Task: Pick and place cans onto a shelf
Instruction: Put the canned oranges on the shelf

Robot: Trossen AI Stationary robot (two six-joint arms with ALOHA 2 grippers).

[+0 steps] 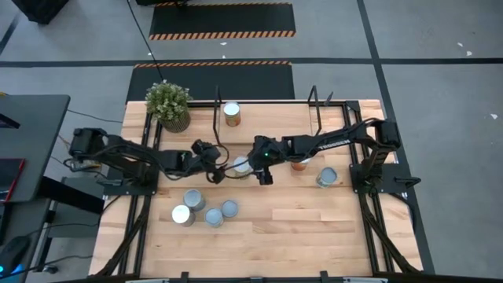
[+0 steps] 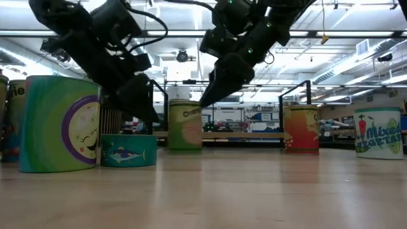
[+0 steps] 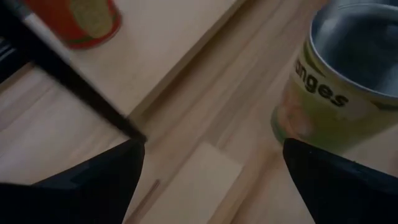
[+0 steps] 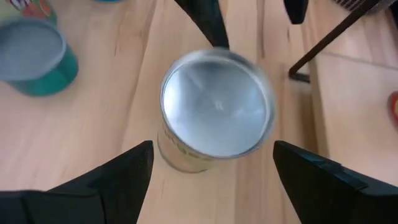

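Cans are spread over the wooden bench (image 1: 314, 228) at several stations. At the left, the potted plant (image 1: 168, 104) stands on the bench's far corner. In front of it, four cans (image 1: 203, 207) sit close together near the left-centre, well clear of both arms.

The left gripper (image 1: 214, 167) reaches in from the left mount and sits low, just beside a green-labelled can (image 1: 241, 164) at mid-bench. In the left wrist view its fingers (image 3: 93, 183) are spread wide, with the green-labelled can (image 3: 339, 81) ahead and to one side, not between them.

One can (image 1: 232, 113) stands on the shelf (image 1: 267, 118), a light board along the far edge with thin black uprights.

The right gripper (image 1: 262, 168) comes across from the right mount and hangs directly over the green-labelled can. The right wrist view shows its fingers (image 4: 106, 180) parted on either side of the can's silver top (image 4: 216, 102), apart from it; the can stands upright on the bench.

Further right, an orange-labelled can (image 1: 299, 163) is partly hidden under the right arm. A teal can (image 1: 326, 178) stands alone near the right mount.
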